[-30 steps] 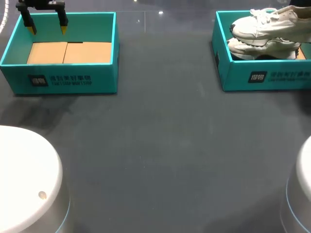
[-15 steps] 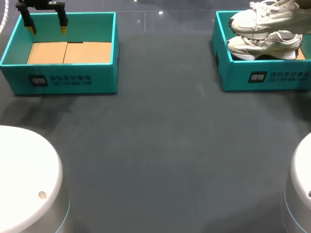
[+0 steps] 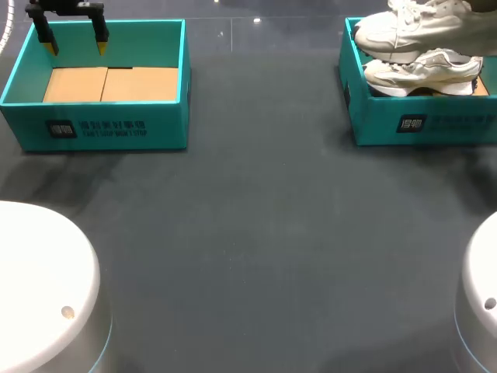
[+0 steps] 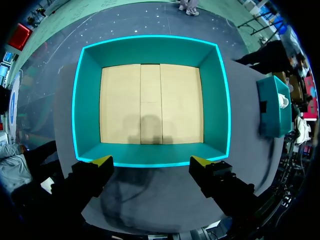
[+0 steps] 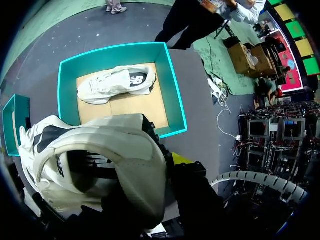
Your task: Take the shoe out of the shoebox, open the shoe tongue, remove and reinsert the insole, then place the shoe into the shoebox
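Left gripper [image 3: 75, 47] at upper left of head view, fingers down and spread apart, right gripper [image 5: 169, 162] clamped on white shoe [image 5: 110, 145]

Print check, here we go. On the front wall of the left shoebox [image 3: 97, 128] I see a dark square badge with pale characters. Beside it run two short lines of dark lettering, too small for me to spell out. The right shoebox [image 3: 423, 123] carries the same badge and lettering on its front wall, and there it is blurrier. Over in my right wrist view, the resting shoe [image 5: 117, 82] inside that box shows a dark insole with a pale letter mark. The lifted shoe [image 5: 100, 150] shows a dark mark on its side, unreadable.
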{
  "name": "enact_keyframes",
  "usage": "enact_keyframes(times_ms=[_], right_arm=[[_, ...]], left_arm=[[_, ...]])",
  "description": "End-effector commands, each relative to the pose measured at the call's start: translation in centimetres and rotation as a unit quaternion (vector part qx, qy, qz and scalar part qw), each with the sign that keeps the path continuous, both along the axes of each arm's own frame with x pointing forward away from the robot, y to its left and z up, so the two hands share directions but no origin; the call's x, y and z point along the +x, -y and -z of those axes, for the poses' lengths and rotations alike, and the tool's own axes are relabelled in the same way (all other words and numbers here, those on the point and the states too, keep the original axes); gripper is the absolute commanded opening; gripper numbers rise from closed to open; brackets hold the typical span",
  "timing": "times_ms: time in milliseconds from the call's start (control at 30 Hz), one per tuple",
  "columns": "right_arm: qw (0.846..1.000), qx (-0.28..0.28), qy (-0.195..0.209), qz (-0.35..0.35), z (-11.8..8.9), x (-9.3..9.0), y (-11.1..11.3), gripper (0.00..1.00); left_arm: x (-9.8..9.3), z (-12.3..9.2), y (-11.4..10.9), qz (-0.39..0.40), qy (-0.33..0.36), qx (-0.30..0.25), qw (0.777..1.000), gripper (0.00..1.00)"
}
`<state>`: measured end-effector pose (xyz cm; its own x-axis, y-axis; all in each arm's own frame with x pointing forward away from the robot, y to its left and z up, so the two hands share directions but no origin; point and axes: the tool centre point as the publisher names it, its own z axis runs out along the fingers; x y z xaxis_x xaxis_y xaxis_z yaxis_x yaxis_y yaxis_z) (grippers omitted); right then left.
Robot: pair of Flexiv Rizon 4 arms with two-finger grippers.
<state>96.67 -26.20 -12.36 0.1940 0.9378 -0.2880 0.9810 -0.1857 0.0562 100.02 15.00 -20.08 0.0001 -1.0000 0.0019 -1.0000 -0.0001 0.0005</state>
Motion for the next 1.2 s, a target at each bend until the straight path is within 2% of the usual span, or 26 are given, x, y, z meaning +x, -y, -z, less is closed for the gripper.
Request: enact_keyframes(times_ms=[33,700,1033,1200], right_arm=[[0.999,-0.011,0.03,-0.009,-0.1,-3.7,-2.1,0.0],[0.999,-0.018,0.035,-0.01,1.8,-13.7,-13.2,0.0],[0.999,-0.005,0.03,-0.009,2.9,-17.4,-17.5,0.0],[1.0,-0.004,0.027,-0.008,3.1,-17.6,-17.8,0.0]], left_arm=[[0.0,0.0,0.0,0.0,0.0,0.001,1.0,1.0],[0.0,0.0,0.0,0.0,0.0,0.001,1.0,1.0],[0.0,0.0,0.0,0.0,0.0,0.001,1.0,1.0],[0.0,0.0,0.0,0.0,0.0,0.001,1.0,1.0]])
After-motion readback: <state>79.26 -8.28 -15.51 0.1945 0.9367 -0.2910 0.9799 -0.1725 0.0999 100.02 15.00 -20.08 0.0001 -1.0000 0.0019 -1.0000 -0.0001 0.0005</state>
